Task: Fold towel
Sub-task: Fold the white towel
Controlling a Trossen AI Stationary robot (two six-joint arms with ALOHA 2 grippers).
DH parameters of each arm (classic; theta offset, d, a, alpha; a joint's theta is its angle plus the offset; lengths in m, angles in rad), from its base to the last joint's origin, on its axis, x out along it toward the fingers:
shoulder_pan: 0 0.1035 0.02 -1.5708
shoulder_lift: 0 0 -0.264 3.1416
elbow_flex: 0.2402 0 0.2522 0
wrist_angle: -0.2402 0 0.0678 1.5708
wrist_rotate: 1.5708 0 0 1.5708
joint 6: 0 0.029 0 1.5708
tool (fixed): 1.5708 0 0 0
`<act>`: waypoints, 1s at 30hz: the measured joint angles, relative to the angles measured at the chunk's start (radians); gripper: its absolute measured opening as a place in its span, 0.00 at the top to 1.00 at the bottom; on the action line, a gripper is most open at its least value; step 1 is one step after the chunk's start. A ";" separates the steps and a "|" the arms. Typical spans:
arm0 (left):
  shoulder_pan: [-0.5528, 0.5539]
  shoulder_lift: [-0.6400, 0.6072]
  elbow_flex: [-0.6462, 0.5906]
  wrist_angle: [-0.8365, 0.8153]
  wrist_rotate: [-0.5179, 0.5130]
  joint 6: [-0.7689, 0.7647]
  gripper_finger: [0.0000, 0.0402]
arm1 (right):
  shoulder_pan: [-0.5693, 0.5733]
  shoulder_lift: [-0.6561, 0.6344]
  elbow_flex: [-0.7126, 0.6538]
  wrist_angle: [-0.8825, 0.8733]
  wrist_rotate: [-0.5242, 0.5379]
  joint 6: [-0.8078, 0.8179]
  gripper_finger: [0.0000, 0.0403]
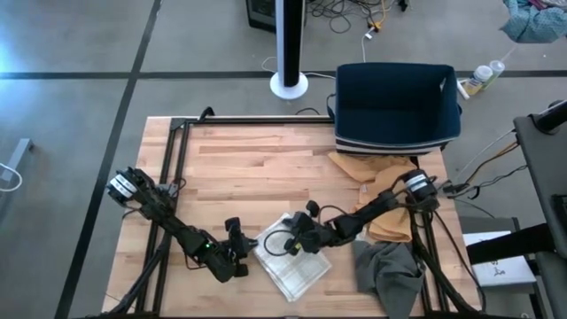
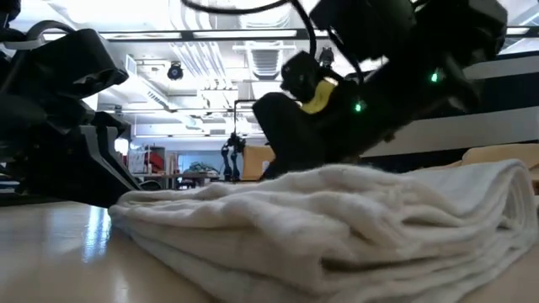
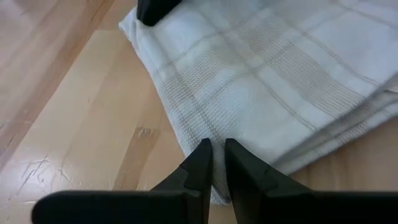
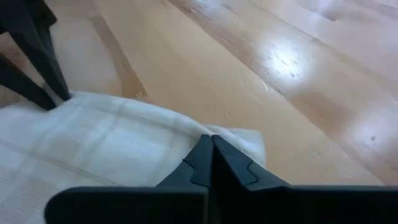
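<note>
While the white towel [image 1: 292, 262] is lying folded into a layered rectangle near the front middle of the counter [image 1: 257, 168], both tools are working at its edges. Its cloth is showing a woven waffle-like texture crossed by faint grey stripes in a plaid grid, and the low view is showing soft, rounded folds stacked one on another. The left tool [image 3: 215, 163] is sitting at one corner of the towel, its two dark tapered fingers drawn nearly together with only a thin slit between them, pinching the towel's hem. The right tool [image 4: 210, 155] is pressing at another corner, its fingers clenched tip to tip over a small flap of the fabric. In the high view the left tool [image 1: 237, 251] is coming in from the towel's left side and the right tool [image 1: 306, 237] from its upper right edge, both touching the cloth.

Beyond the towel, the counter is showing pale wooden planks with a glossy finish. A crumpled grey cloth [image 1: 390, 275] is lying at the front right, beside a tan cloth [image 1: 376, 173] that is spreading toward the back. A dark blue bin [image 1: 396, 106] with a boxy shape is standing at the back right edge.
</note>
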State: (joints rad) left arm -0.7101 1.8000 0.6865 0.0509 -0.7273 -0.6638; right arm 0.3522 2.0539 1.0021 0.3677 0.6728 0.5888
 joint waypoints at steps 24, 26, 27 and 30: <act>0.000 0.000 -0.001 0.002 -0.027 -0.025 0.91 | -0.025 0.070 0.076 -0.018 0.075 -0.049 1.00; 0.000 -0.001 -0.001 -0.002 -0.028 -0.026 0.91 | -0.009 0.024 0.072 -0.045 0.089 -0.129 1.00; 0.000 -0.001 -0.001 -0.003 -0.028 -0.026 0.91 | 0.003 -0.012 0.069 -0.057 0.108 -0.178 1.00; 0.000 -0.007 -0.001 -0.014 -0.030 -0.025 0.91 | 0.058 -0.148 0.071 -0.055 0.138 -0.271 1.00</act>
State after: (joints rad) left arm -0.7097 1.7933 0.6857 0.0373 -0.7574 -0.6893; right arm 0.4104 1.9063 1.0729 0.3126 0.8104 0.3178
